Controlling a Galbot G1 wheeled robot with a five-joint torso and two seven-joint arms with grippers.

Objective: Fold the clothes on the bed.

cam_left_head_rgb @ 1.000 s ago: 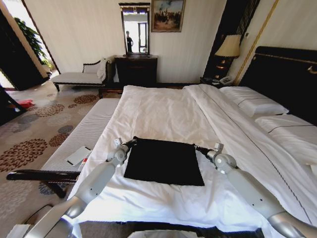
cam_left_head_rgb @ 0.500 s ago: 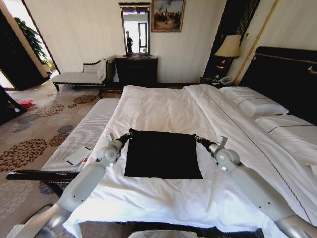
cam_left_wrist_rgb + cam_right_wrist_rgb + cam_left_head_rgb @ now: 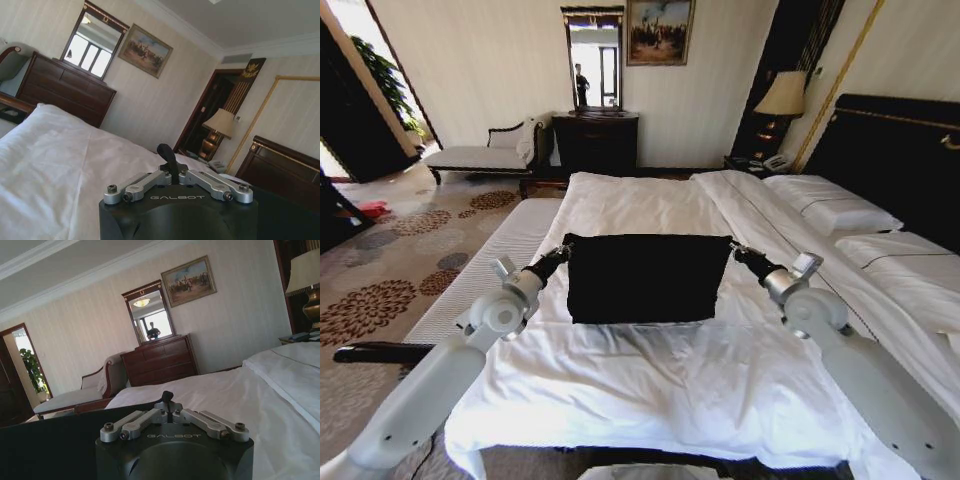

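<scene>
There is one black T-shirt [image 3: 646,278] and one bed [image 3: 650,390], and I am working with two end effectors. The shirt is showing as a plain black rectangle in the middle of the head frame, its upper edge stretched taut and level, its lower edge hanging above the white duvet. My left end effector [image 3: 563,251] is pinching the shirt's upper left corner, fingers closed on the fabric. My right end effector [image 3: 734,250] is pinching the upper right corner the same way.
</scene>
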